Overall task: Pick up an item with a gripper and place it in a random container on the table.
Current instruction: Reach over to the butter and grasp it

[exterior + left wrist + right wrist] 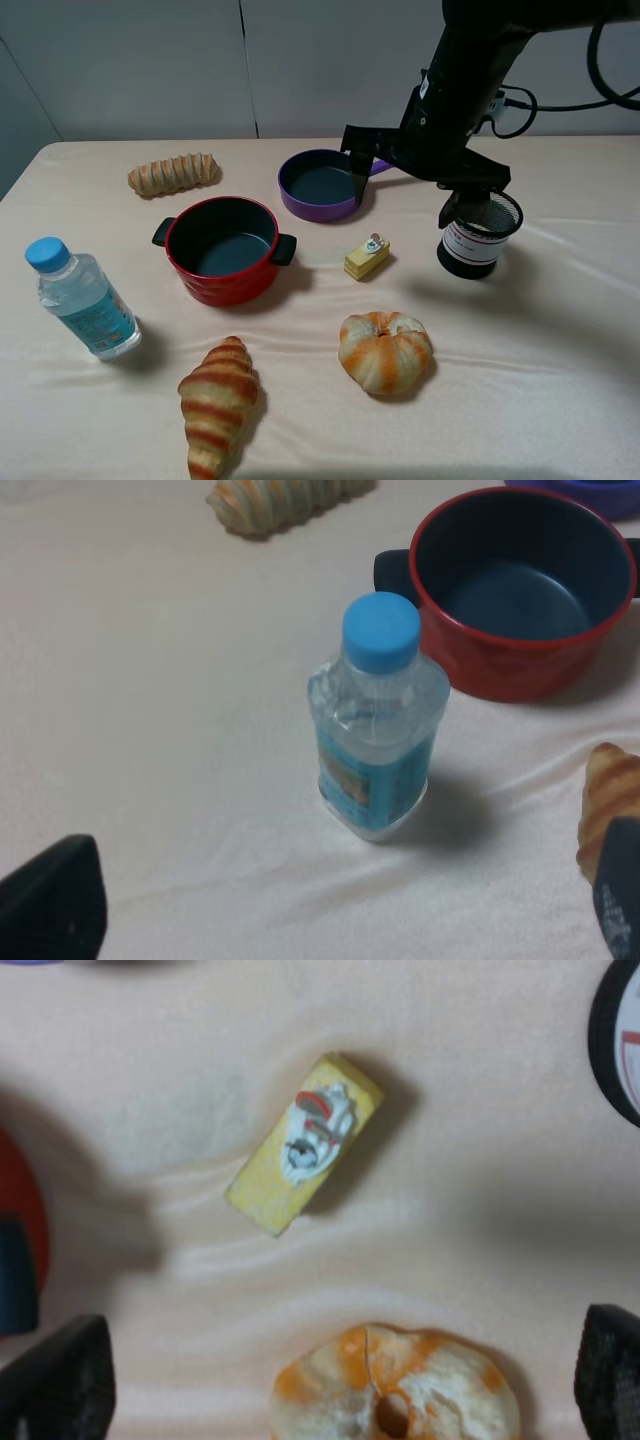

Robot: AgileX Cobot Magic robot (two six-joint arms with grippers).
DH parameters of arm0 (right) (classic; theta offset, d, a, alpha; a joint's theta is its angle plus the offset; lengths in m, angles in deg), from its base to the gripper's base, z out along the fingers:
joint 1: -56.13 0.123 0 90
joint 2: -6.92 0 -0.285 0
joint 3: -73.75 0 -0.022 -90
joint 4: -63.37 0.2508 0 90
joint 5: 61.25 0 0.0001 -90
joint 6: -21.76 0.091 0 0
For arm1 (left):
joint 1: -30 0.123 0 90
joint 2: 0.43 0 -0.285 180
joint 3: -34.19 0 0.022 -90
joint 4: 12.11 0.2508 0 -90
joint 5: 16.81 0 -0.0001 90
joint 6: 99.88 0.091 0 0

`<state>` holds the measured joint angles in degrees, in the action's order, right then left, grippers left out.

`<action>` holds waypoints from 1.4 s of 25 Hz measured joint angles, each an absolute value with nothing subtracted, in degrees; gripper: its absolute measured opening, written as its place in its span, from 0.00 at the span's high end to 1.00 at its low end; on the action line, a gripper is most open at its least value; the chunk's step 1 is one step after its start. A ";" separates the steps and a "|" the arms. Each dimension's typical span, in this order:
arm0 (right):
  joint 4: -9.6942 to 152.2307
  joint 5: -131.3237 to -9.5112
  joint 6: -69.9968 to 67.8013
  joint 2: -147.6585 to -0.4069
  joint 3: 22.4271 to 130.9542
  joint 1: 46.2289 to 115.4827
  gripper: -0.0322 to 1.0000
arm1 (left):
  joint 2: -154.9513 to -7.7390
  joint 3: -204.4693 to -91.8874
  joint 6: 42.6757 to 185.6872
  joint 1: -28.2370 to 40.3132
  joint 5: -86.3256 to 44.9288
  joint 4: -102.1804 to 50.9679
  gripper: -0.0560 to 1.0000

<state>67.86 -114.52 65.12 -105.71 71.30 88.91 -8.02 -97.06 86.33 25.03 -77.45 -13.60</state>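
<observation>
The right jaws are spread wide and hold nothing. They hang in the air on the right arm (455,90), well above the desk (560,380). The little yellow cake slice (305,1145) lies flat on the desk below them, under the gap between the 2 sides and a bit ahead of the tips (60,1375). It is not in any cup or pot yet. The mesh cup (480,235) stands just past 1 side of these jaws. The bun (395,1385) shows closest to the tips.

The left jaws are wide too, with nothing in them. A water bottle (375,720) stands ahead of them, in line with the gap.

What could go wrong? The cake slice lies slanted across the gap, so I think a squeeze could catch only its corners and spin it or pop it out. It is small, so jaws that drop a bit short might close on the bun. The wide jaws could also bump the mesh cup and tip it.

The high view shows how far up the right jaws are and the open top of the mesh cup. The right wrist view does not, but it shows the slant of the cake slice best. Only the left wrist view shows the left jaws
</observation>
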 joint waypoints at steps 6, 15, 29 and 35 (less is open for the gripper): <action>68.03 -112.43 67.47 -109.42 71.45 88.91 0.30 | -8.02 -97.06 86.33 25.03 -77.45 -13.60 0.01; 68.14 -109.02 70.51 -114.29 71.77 88.91 0.30 | -8.02 -97.06 86.33 25.03 -77.45 -13.60 0.01; 68.27 -109.50 74.03 -121.82 76.07 88.91 0.30 | -8.02 -97.06 86.33 25.03 -77.45 -13.60 0.01; 68.31 -109.50 75.74 -123.26 76.14 88.91 0.30 | -8.02 -97.06 86.33 25.03 -77.39 -13.60 0.01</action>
